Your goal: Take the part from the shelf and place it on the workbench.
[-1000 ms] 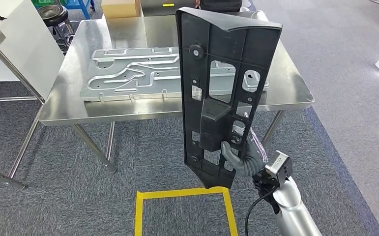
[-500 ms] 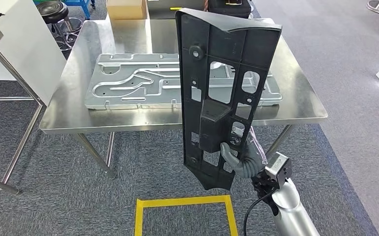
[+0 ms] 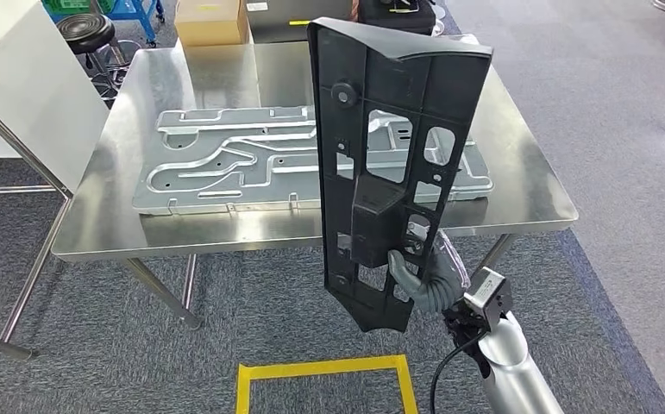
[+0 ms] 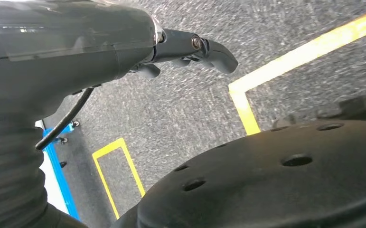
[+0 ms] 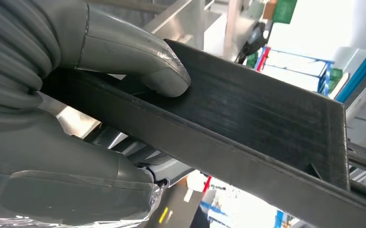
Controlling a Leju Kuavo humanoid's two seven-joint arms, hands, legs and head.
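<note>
Black plastic part (image 3: 393,164), a long ribbed panel w/ cut-outs, stands upright in mid-air in the head view, gripped near its lower end by the robot's right hand (image 3: 422,278), w/ silver forearm rising from the picture's lower right. Behind it sits a stainless steel workbench (image 3: 104,228) carrying a flat grey metal plate (image 3: 225,164) w/ pressed channels; the part overlaps the plate's right portion in the picture but hangs in front of the bench, not on it. Grey carpet below, w/ a yellow tape square (image 3: 324,371) on the floor near the robot. A cardboard box (image 3: 212,19) and a black stool (image 3: 87,30) stand beyond the bench. Left wrist view: left hand (image 4: 190,47) hangs over the carpet and yellow tape, holding nothing, fingers extended, hand open. Right wrist view: grey thumb (image 5: 138,52) presses on the part's black edge, fingers wrapped beneath, firm hold. Step in hand, by my reading: carrying the part to the bench, placing not yet done. Next move likely needs getting close, tipping the panel flat, and picking bare steel or the plate to land on.
</note>
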